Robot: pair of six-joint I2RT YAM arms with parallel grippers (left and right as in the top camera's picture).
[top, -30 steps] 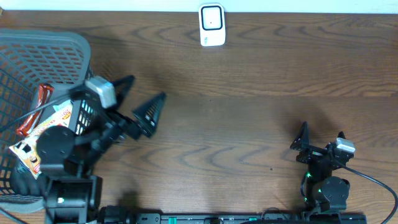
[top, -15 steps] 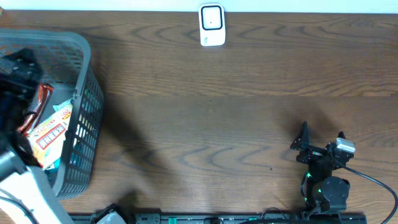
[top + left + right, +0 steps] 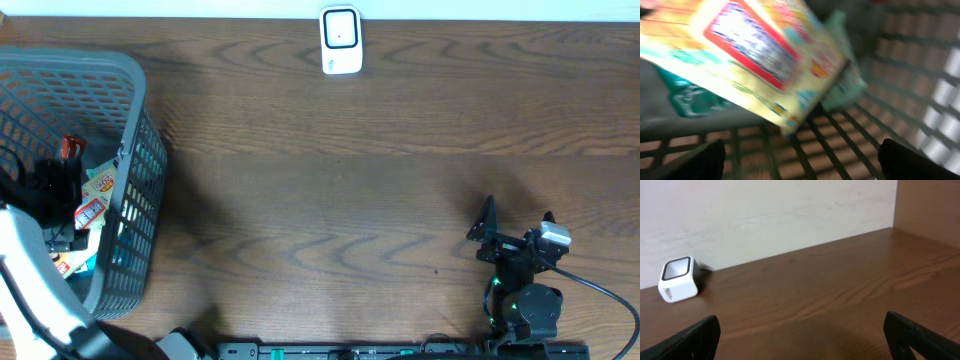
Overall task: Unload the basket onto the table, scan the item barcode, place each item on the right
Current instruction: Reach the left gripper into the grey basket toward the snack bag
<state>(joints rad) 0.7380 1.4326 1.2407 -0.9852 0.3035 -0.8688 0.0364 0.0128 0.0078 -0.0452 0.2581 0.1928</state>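
L side: the left arm (image 3: 28, 275) shows as a white link angling up from the lower left corner of the overhead view, with a dark wrist at its far end. The left gripper (image 3: 48, 185) tilts downward. In its wrist view, which is blurred, the fingertips (image 3: 695, 160) sit in the bottom corners, jaws wide apart and empty.

R side: the right arm (image 3: 525, 305) is folded compactly at the lower right. The right gripper (image 3: 517, 228) has its jaws fully spread and holds nothing.

Nothing can be read: the print on the yellow packet (image 3: 755, 55) is blurred, and the mark on the scanner (image 3: 679, 280) is too small.
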